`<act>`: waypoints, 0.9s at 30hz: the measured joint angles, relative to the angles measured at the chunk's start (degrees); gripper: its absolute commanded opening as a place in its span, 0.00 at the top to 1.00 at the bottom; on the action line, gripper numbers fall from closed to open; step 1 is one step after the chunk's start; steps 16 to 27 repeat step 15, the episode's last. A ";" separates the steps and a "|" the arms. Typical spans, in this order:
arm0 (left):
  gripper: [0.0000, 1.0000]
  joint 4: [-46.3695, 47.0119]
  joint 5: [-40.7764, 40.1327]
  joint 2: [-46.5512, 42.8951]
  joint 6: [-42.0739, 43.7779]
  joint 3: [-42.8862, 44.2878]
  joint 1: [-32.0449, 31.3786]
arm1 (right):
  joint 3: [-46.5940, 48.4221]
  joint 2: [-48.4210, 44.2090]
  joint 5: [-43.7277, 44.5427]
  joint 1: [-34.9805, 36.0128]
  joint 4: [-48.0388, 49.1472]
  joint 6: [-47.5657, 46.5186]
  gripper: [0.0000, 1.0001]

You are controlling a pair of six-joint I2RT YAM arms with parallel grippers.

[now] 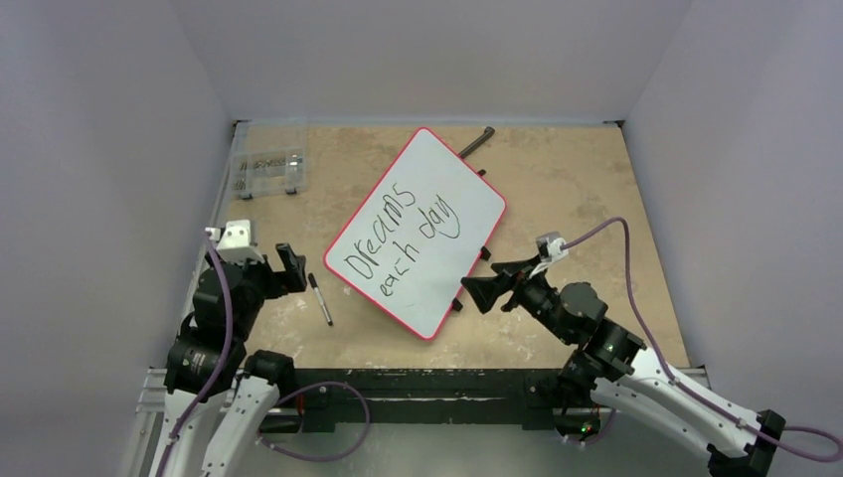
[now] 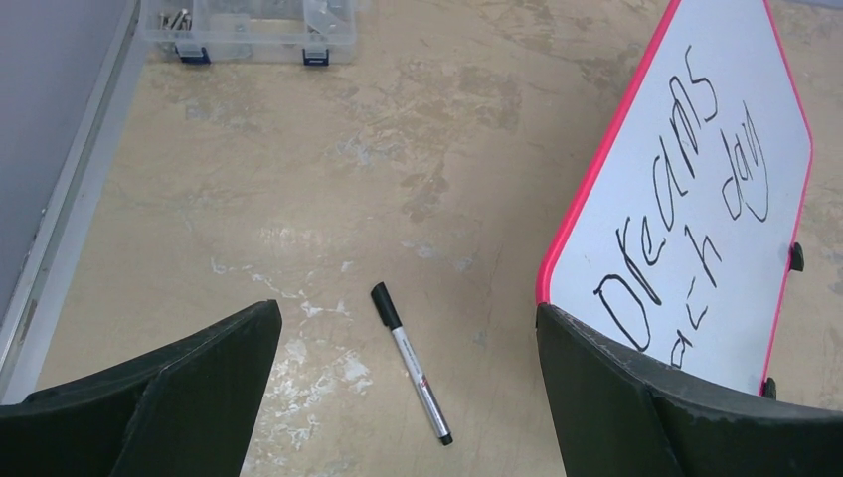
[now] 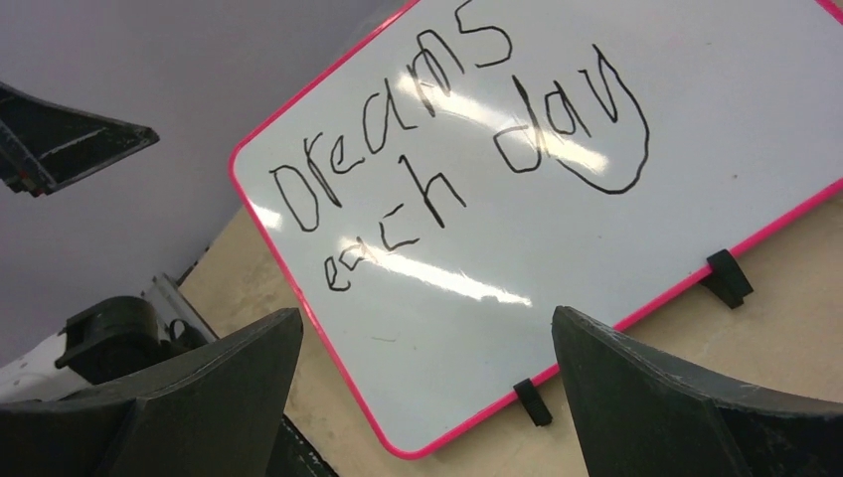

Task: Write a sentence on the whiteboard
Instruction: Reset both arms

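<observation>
Right wrist view crops the whiteboard (image 3: 646, 268).

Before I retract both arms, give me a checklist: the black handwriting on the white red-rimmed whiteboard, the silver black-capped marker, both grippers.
1. Black handwritten sentence on the white red-rimmed whiteboard: "Dreams each day", two full lines: ok.
2. Silver black-capped marker: lying on the table left of the board, apart from it and from both arms: ok.
3. The marker's cap: appears on: ok.
4. The left gripper: open, empty: ok.
5. The right gripper: open, empty: ok.
6. Gap between the right gripper and the board's black edge clips: close: cannot tell.
</observation>
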 measured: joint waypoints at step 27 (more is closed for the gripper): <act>0.00 3.58 6.82 -0.72 3.32 -0.98 -0.76 | -2.29 -2.38 6.75 0.00 -0.90 3.37 0.01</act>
